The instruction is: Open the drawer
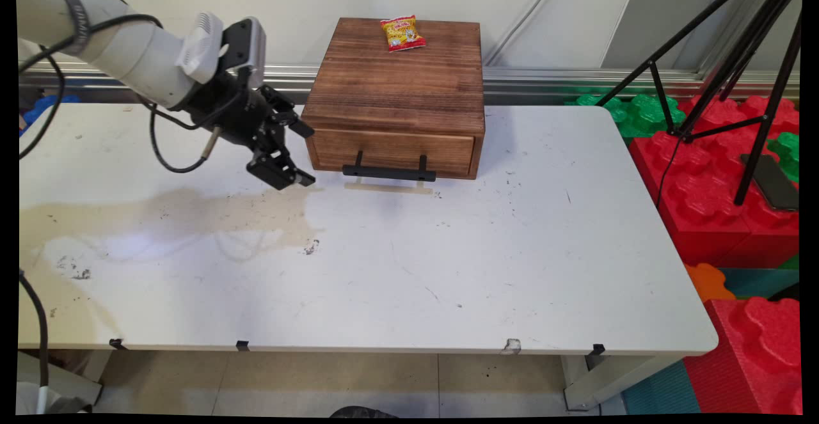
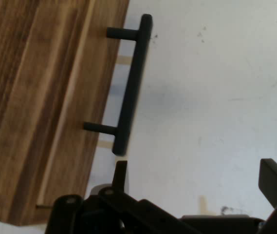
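The black two-finger gripper [image 1: 306,155] hangs just above the table, spread wide and holding nothing. In the main view one finger points toward the left front corner of the wooden drawer box [image 1: 400,85] and the other ends low beside the left end of the black bar handle [image 1: 389,172]; neither can be seen touching wood or handle. In the hand view the two fingers [image 2: 120,176] rise from the bottom edge far apart, with bare table between them, and the handle [image 2: 132,83] lies just beyond the left fingertip, standing off the drawer front on two short posts.

The drawer [image 1: 391,151] sits closed, flush in the box, which stands at the far middle of the white table [image 1: 448,270] against the wall. On the box's top, near its back edge, lies a small yellow and red snack packet [image 1: 402,32]; its printing is too small to read.

The tabletop carries a broad brownish shadow of the arm at the left and scattered dark specks. To the right of the table are red and green foam blocks [image 1: 710,194] and the black legs of a tripod [image 1: 748,47]
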Robot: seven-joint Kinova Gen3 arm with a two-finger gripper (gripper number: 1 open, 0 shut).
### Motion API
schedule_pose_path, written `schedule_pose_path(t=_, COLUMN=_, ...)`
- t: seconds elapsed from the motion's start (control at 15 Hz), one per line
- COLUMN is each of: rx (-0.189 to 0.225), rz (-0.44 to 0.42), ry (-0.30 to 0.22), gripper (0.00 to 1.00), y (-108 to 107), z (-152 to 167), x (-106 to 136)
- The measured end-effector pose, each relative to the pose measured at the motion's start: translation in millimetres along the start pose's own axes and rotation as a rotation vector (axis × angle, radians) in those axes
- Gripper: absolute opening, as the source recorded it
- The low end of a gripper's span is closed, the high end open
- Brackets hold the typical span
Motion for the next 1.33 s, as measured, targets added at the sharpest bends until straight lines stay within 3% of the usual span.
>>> schedule_pose_path(t=0.4, rx=0.029, rz=0.053, ry=-0.019, gripper=1.00, y=-7.5, z=28.8, x=15.8)
schedule_pose_path(t=1.0, rx=0.037, rz=0.126, ry=-0.064, gripper=1.00, y=-13.6, z=87.3, x=32.8)
schedule_pose_path(t=1.33, rx=0.036, rz=0.125, ry=-0.080, gripper=1.00, y=-12.2, z=113.0, x=34.0)
